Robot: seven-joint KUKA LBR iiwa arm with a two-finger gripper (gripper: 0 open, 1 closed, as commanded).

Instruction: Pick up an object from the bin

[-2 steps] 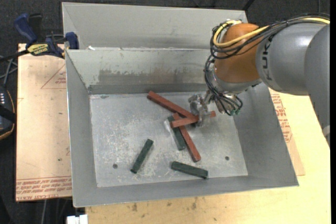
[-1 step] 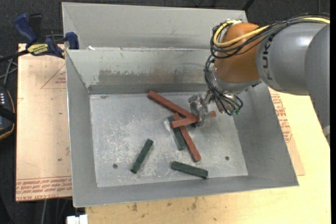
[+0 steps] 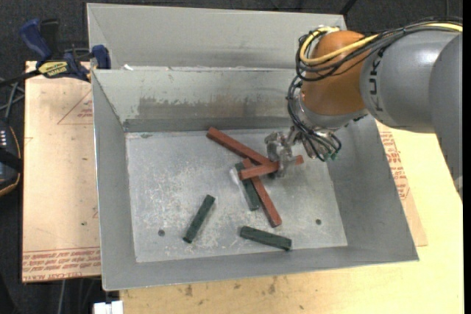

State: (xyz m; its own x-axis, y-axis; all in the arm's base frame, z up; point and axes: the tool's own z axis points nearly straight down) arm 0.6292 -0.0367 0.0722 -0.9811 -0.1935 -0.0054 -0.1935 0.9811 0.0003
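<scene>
Step in hand: by my judgement the reach-and-grasp stage. The pincer [image 3: 282, 153] is low in the grey metal bin [image 3: 110, 158], down at a crossed pile of bars, and nothing is lifted clear yet.
Pincer opening: cannot tell; the orange-covered wrist [image 3: 331, 81] and its cables hang over it, and its tip merges with the pile.
Pincer contact: its tip meets, or sits just above, one end of the short red-brown rectangular bar [image 3: 257, 172]. Whether that bar is gripped cannot be told.
Task's thing: likely that short bar, lying directly under the pincer and running off to its left in the view, on top of the pile.
Up and left of pincer: a long red-brown flat bar [image 3: 229, 143] slants away toward the back wall.
Below pincer, toward the near wall: a second long red-brown bar [image 3: 269, 208] lies beside a dark green rectangular bar [image 3: 251, 193], both passing under the short one.
Well apart from pincer: a loose dark green bar at lower left [image 3: 199, 218] and a loose dark green bar by the front wall [image 3: 265, 237].
Next move calls for: a firm closure across the short bar's narrow width, then a straight lift so the crossed bars beneath are not dragged along.
</scene>
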